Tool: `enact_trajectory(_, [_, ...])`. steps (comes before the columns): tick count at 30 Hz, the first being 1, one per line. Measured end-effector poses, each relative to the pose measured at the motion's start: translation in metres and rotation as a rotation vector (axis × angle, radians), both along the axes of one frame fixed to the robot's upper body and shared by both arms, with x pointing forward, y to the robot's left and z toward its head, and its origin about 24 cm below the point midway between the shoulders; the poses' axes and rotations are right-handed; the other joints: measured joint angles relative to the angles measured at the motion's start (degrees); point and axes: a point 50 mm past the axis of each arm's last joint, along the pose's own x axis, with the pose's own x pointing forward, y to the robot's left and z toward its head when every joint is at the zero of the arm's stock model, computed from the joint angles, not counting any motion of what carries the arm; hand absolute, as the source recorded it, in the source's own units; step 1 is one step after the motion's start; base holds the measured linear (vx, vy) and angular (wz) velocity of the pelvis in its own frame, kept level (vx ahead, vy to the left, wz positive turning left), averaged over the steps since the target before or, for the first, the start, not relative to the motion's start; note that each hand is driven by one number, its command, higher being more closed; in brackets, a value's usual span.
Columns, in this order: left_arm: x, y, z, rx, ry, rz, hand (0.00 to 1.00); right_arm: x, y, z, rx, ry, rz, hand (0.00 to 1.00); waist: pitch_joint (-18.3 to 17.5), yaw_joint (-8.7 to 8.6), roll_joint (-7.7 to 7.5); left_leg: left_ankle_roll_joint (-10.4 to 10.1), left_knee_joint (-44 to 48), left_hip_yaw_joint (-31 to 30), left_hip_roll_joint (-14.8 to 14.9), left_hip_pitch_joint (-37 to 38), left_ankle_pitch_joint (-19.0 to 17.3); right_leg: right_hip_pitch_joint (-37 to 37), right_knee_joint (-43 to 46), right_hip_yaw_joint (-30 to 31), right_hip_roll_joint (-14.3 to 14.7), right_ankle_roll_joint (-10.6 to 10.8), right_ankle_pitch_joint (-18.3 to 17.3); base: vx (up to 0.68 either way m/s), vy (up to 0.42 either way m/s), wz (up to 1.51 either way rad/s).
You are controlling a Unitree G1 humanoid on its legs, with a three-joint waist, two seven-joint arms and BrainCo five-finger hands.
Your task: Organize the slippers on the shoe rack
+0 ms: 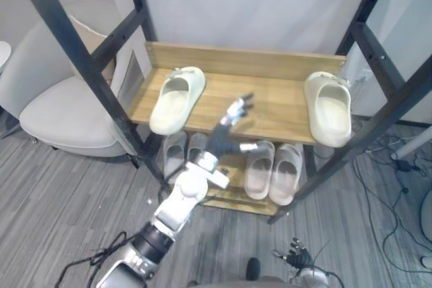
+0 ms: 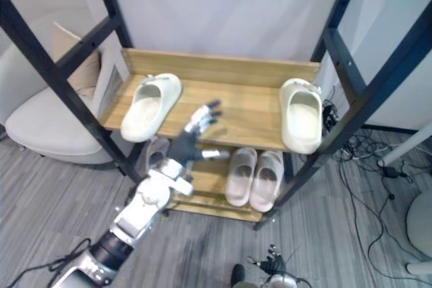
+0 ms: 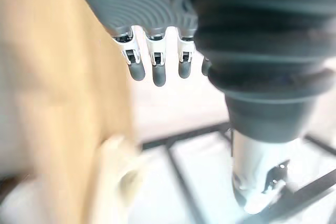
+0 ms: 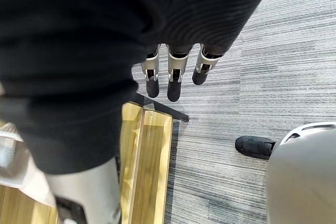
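L hand [image 1: 233, 114] spread wide, empty, above shelf [image 1: 270, 99] btwn left slipper [image 1: 177, 99] & right slipper [image 1: 329, 109]; R hand [image 1: 297, 255] loose

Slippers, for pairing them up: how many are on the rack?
6. Top shelf: one cream slipper far left, one far right. Lower shelf: a pale pair right, a grey pair left, partly behind the left robot hand. More may be hidden.
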Motion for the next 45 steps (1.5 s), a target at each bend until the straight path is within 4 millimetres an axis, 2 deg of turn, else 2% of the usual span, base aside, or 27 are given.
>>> enact_trajectory(6, [0.018,0.03,0.009,0.01,-0.037,0.177,0.0,0.001,0.0,0.0,-0.002,0.004,0.011,0.0,0.14,-0.17,-0.26,0.23,0.08,0.31,-0.27,-0.11,-0.12,-0.24,-0.02,0.41,-0.53,0.5,0.34,-0.05,0.01,-0.06])
enact_trajectory(7, [0.027,0.045,0.014,0.014,-0.049,0.252,0.0,0.003,0.001,0.0,-0.014,0.003,0.035,0.0,0.18,-0.2,-0.36,0.22,0.05,0.47,-0.21,-0.3,-0.11,-0.78,-0.01,0.51,-0.47,0.59,0.41,-0.02,-0.004,-0.06])
enact_trajectory(9, [0.032,0.056,0.017,0.01,-0.054,0.307,0.0,0.003,0.001,0.001,-0.015,0.002,0.036,0.0,0.2,-0.2,-0.37,0.2,0.04,0.81,-0.12,-0.64,-0.1,-1.26,-0.01,0.66,-0.35,0.56,0.51,0.01,-0.008,-0.1])
enact_trajectory(10, [0.039,0.07,0.018,0.036,-0.05,0.368,0.0,0.003,0.001,0.001,-0.015,0.0,0.036,0.0,0.21,-0.33,-0.36,0.15,0.05,1.09,0.02,-0.7,-0.07,-1.47,-0.01,0.91,-0.17,0.49,0.57,0.01,-0.006,-0.1])
enact_trajectory(11, [0.039,0.07,0.018,0.037,-0.05,0.369,0.0,0.003,0.001,0.001,-0.015,0.0,0.036,0.0,0.21,-0.33,-0.37,0.15,0.05,1.1,0.02,-0.7,-0.07,-1.47,-0.01,0.92,-0.16,0.49,0.57,0.03,-0.001,-0.1])
enact_trajectory(15, [0.055,0.1,0.022,0.102,-0.029,0.49,0.0,0.005,0.001,0.002,-0.016,-0.007,0.038,0.0,0.48,-0.52,-0.37,0.12,-0.02,1.6,-0.15,-0.5,-0.09,-1.56,0.0,1.43,-0.08,0.48,0.57,0.04,0.014,-0.05])
enact_trajectory(21, [0.07,0.132,0.033,0.186,-0.017,0.607,0.0,0.005,0.001,0.003,-0.012,-0.014,0.041,0.0,0.97,-0.65,-0.53,0.3,-0.01,1.81,-0.84,-0.43,-0.2,-1.67,0.0,2.16,-0.58,0.75,0.76,0.0,0.014,-0.02])
enact_trajectory(26, [0.073,0.156,0.035,0.246,0.01,0.68,0.0,0.008,0.001,0.004,-0.012,-0.026,0.041,0.0,2.11,-0.57,-0.69,0.36,-0.01,3.11,-0.99,-0.68,-0.23,-2.61,0.0,3.67,-0.62,0.87,1.16,-0.03,0.009,-0.13])
enact_trajectory(35, [0.082,0.164,0.042,0.361,0.019,0.699,0.0,0.009,-0.001,0.006,-0.012,-0.042,0.022,0.0,2.65,-0.81,-0.16,0.36,0.06,3.32,-1.08,-1.15,-0.22,-3.21,0.02,3.98,-0.55,0.79,1.36,0.0,-0.001,-0.02])
enact_trajectory(40, [0.084,0.162,0.036,0.422,0.035,0.695,0.0,0.009,-0.002,0.006,-0.009,-0.044,0.018,0.0,2.72,-0.81,-0.05,0.37,0.07,3.28,-1.18,-1.16,-0.22,-3.19,0.02,3.97,-0.64,0.79,1.36,0.0,0.0,0.0])
enact_trajectory(45, [0.092,0.16,0.041,0.506,0.029,0.718,0.0,0.01,-0.003,0.008,-0.013,-0.052,0.011,0.0,3.03,-0.77,0.48,0.36,0.09,3.26,-1.17,-1.18,-0.22,-3.2,0.02,3.98,-0.64,0.78,1.36,0.0,0.0,0.0])
